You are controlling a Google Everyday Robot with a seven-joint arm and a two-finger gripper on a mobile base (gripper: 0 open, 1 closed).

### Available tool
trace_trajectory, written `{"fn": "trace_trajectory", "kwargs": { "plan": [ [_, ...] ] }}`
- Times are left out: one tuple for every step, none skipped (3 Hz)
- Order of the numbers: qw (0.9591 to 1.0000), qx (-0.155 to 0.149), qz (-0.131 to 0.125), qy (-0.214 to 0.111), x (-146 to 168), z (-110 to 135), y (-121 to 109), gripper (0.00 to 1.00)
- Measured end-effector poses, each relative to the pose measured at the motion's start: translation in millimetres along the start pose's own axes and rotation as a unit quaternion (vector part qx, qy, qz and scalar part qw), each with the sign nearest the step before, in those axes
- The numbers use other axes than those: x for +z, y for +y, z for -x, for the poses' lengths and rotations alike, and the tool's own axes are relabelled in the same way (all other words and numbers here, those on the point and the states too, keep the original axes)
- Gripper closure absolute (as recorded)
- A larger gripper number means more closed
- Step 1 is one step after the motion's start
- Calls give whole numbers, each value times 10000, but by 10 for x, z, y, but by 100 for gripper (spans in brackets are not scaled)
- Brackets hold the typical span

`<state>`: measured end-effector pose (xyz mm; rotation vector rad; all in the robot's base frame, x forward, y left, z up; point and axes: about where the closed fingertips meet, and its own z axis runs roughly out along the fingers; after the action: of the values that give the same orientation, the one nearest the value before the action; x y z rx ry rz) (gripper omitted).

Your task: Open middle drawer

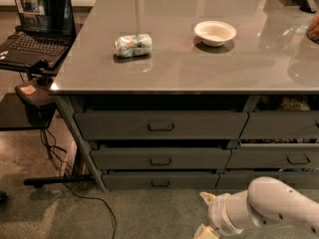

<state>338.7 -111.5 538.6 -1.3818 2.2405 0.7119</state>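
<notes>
My end effector (pixel 206 214) is low at the bottom edge, near the floor, below and right of the drawer stack. Its two pale fingers stand apart, gripping nothing. Middle drawer (pixel 160 158) sits between the taller drawer (pixel 160 125) above and the slimmer drawer (pixel 160 181) below, untouched. On the table (pixel 249 63): white bowl (pixel 215 32), wrapped packet (pixel 133 45).
</notes>
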Motion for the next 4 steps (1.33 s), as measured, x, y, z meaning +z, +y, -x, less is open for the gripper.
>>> {"fn": "trace_trajectory", "kwargs": {
  "plan": [
    [9957,-516,-726,-245,13,144,20,0],
    [9913,-619,-1066,-451,4,347,-104,0],
    [9914,-614,-1068,-448,3,342,-106,0],
    [9874,-739,-1324,-455,97,337,-228,0]
  ]
}}
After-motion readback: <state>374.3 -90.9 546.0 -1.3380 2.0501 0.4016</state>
